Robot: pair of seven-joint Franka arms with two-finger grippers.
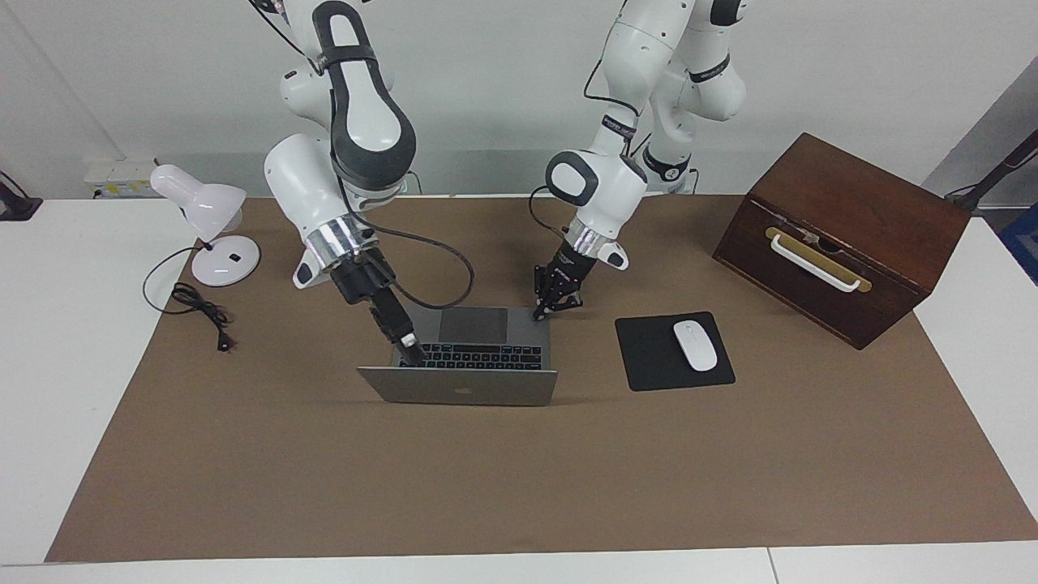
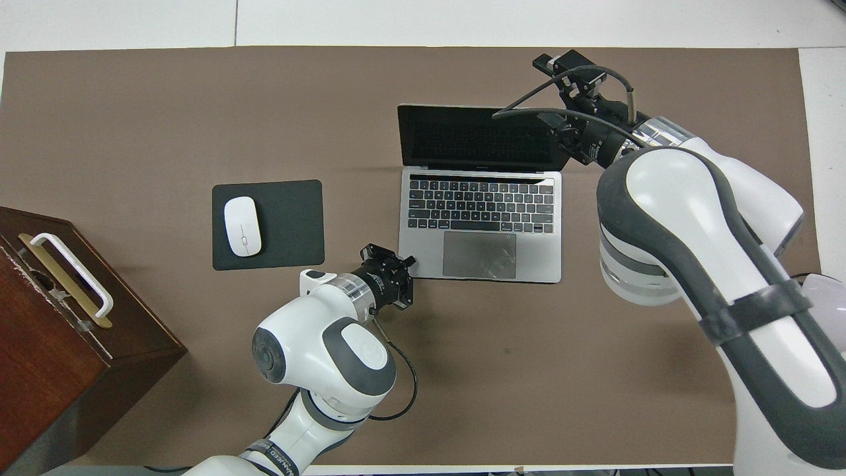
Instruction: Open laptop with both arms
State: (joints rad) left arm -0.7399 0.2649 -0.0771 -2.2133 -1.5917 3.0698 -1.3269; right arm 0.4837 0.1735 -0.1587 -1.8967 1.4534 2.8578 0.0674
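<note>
The silver-grey laptop [image 1: 462, 389] stands open on the brown mat, with its lid upright and the apple logo on its back. Its black keys and grey trackpad show in the overhead view [image 2: 482, 205]. My right gripper [image 1: 413, 354] is at the lid's top corner toward the right arm's end, also seen in the overhead view [image 2: 560, 142]. My left gripper [image 1: 551, 308] is shut and rests its tips on the base's corner nearest the robots, toward the left arm's end; it also shows in the overhead view [image 2: 408, 263].
A black mouse pad [image 1: 649, 357] with a white mouse [image 1: 696, 345] lies beside the laptop toward the left arm's end. A dark wooden box [image 1: 843, 235] with a white handle stands past it. A white desk lamp [image 1: 207, 219] and its cable [image 1: 199, 308] sit toward the right arm's end.
</note>
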